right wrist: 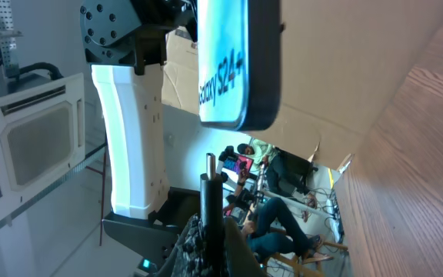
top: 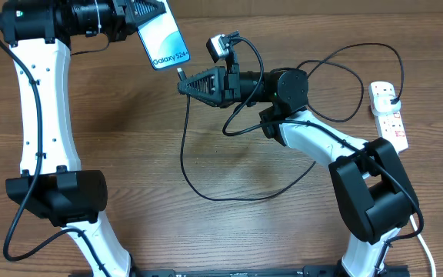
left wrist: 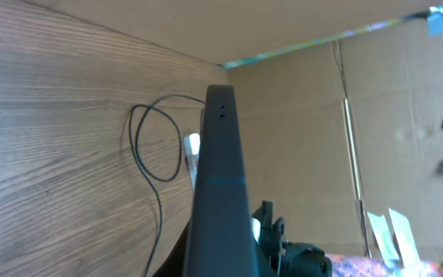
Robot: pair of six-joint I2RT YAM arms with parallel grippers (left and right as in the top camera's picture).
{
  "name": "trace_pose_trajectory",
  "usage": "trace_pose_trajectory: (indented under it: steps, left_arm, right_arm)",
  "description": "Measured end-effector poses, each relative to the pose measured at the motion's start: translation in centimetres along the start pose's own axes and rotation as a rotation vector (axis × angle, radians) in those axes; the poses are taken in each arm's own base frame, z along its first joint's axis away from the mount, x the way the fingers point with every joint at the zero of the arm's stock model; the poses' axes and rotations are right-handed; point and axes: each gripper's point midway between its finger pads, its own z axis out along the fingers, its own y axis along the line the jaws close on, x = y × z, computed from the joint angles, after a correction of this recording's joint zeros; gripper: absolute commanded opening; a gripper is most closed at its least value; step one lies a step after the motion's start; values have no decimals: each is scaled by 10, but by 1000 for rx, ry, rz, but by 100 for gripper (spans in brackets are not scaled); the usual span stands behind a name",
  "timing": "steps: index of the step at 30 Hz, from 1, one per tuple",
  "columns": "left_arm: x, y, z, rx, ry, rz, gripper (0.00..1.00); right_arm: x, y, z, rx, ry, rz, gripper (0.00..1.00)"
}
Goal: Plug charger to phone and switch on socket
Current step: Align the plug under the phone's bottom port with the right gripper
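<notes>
The worktop (top: 129, 138) is brown wood-grain laminate, matte and streaked lengthwise. Plain corrugated cardboard wall (left wrist: 298, 115) closes it in at the back, with tape along its seams. Past the cardboard, the right wrist camera catches a bright room with seated people (right wrist: 279, 200) in the distance (too small to make out more).

The left end effector (top: 146, 14) is clenched on the phone (top: 164, 40), holding it in the air above the worktop's far edge. It is a slim slab with rounded corners, a glossy pale-blue screen and "Galaxy S24+" lettering at its lower end. Edge-on, its frame looks dark and smooth with two tiny holes.

The right end effector (top: 187, 83), black and ribbed, grasps the charger cable (top: 182, 146) just behind its connector tip (right wrist: 211, 165). The tip is a small metal tongue aimed at the phone's lower edge, close but apart from it. The thin black cable falls in wide loops across the wood to the white oblong power strip (top: 388, 115) at the right edge, where a black plug (top: 391, 95) sits.
</notes>
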Motion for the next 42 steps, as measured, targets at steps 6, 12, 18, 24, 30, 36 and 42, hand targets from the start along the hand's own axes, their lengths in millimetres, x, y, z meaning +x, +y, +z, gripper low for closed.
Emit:
trace_pose_trajectory:
  steps: [6, 12, 18, 24, 30, 36, 42]
  left_arm:
    - [-1, 3, 0, -17, -8, -18, 4]
    - [3, -1, 7, -14, 7, -17, 4]
    - [4, -2, 9, -12, 12, -18, 4]
    - [4, -2, 9, -12, 12, -18, 4]
    - [5, -2, 9, -12, 12, -19, 4]
    - [5, -2, 9, -12, 12, -19, 4]
    - [4, -2, 9, -12, 12, -18, 4]
  right_arm:
    - [0, 0, 0, 0, 0, -1, 4]
    - [0, 0, 0, 0, 0, -1, 4]
    - [0, 0, 0, 0, 0, 0, 4]
    - [0, 0, 0, 0, 0, 0, 4]
    - [0, 0, 0, 0, 0, -1, 4]
    - [-2, -1, -2, 5, -7, 4, 4]
    - [-4, -3, -4, 13, -13, 15, 4]
